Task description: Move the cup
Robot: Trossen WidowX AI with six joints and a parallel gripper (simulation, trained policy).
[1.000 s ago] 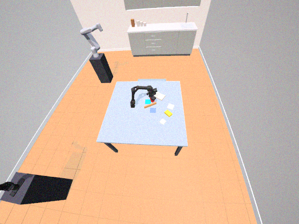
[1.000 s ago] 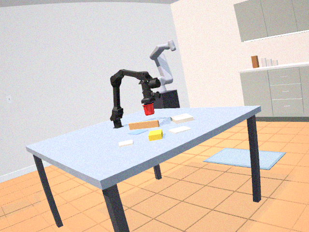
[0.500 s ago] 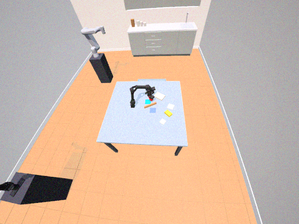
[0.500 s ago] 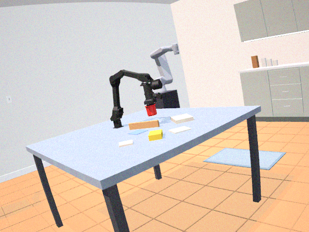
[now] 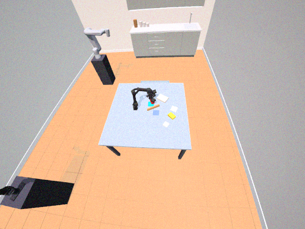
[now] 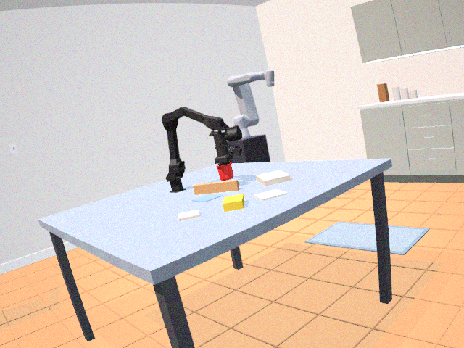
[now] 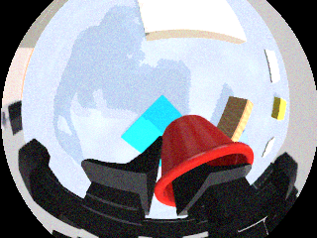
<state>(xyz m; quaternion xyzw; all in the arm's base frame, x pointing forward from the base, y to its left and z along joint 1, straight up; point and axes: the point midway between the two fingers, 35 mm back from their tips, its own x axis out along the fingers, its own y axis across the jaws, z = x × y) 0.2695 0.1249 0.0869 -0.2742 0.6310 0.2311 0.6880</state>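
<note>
red cup (image 5: 152,102) (image 6: 225,172) (image 7: 190,136) in gripper's (image 5: 153,99) (image 6: 224,163) (image 7: 164,210) grasp

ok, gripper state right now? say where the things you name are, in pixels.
Gripper (image 5: 152,100) (image 6: 224,163) (image 7: 165,210): closed on the red cup (image 5: 152,102) (image 6: 225,172) (image 7: 190,136), one finger inside the rim.

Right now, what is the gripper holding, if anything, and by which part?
The gripper holds the red cup by its side wall at the rim, one finger inside the mouth, the other outside.
</note>
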